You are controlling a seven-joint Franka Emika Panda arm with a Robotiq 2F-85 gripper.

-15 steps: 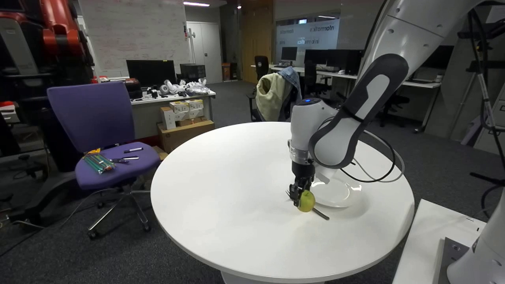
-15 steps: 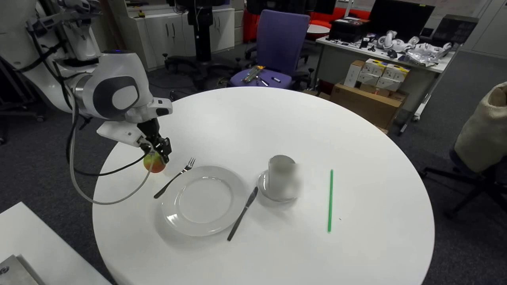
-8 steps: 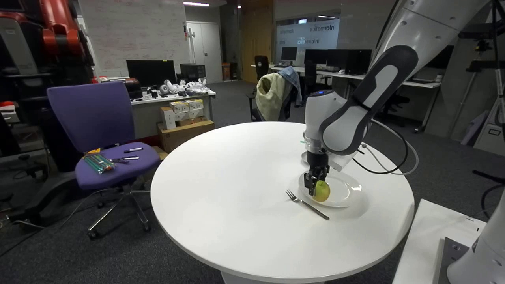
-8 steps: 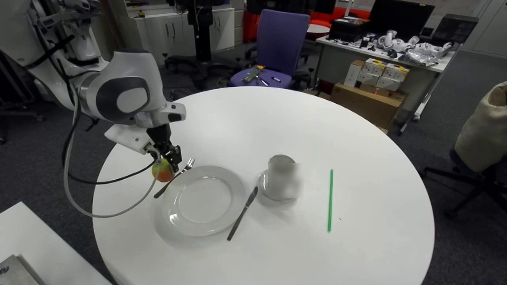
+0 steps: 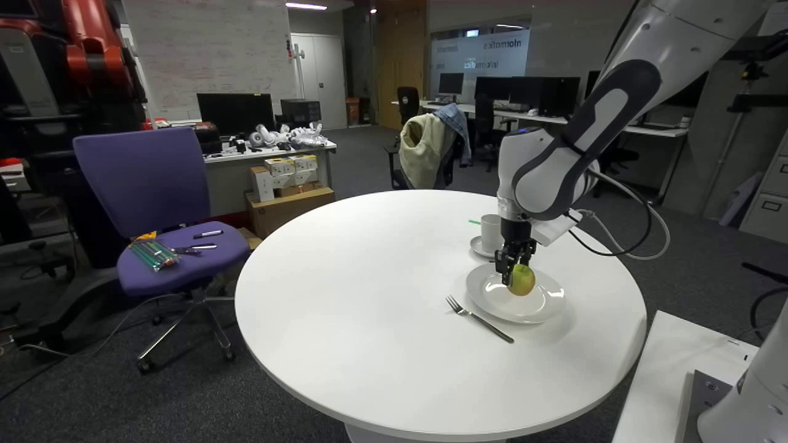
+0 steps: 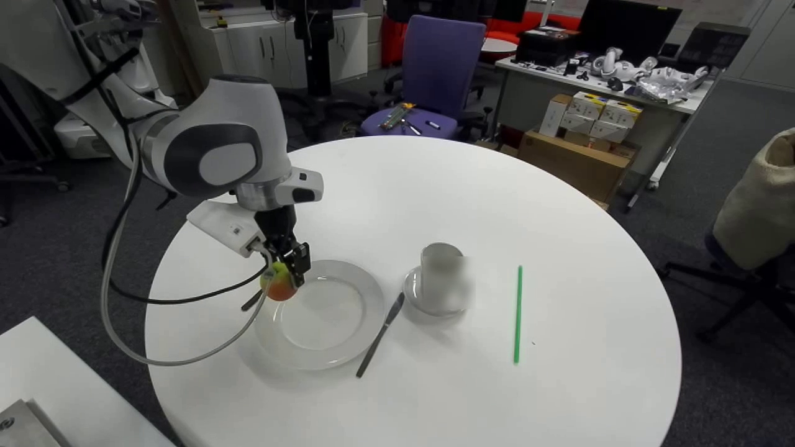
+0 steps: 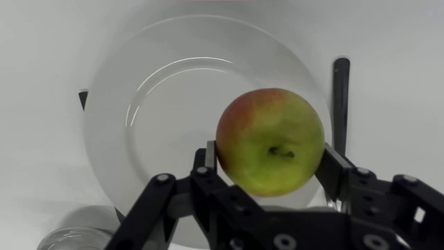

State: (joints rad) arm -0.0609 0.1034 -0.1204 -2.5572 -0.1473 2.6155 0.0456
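Right, we have fruit in the claw: the gripper [image 7: 272, 158] is pinching an apple [image 7: 270, 133], pads [image 7: 211, 156] pressed on opposite sides of it, stem facing the wrist camera. Red blush on one flank, yellow-green across the rest, and it hangs above the white plate [image 6: 329, 323], over towards the side where the fork [image 5: 481, 321] lies.

That plate sits flat on the round table [image 5: 369, 357], light glinting around its shallow well, the fork just beside it with its dark handle. Across on the opposite side, a knife [image 6: 380, 338] runs along the plate, part of it hidden by the rim in the wrist view!

On to the drinks end: a white cup [image 6: 441, 273] stands upright on its saucer [image 6: 412, 297], near the knife. A blurred patch covers some of the cup in an exterior view, and what it holds, if anything, I can't make out. Beyond that pair lies a green stick [image 6: 518, 313], thin, straight, flat on the tabletop.

And there's packaging off the table, too! On the seat of the purple chair [image 5: 144, 178], a clear packet [image 5: 154, 254] holds a bundle of slim green sticks, with a pen [image 5: 208, 234] lying near it. By the desk [image 6: 537, 105], small white boxes [image 6: 584, 107] are stacked on a big cardboard box [image 6: 568, 162], their contents out of sight.
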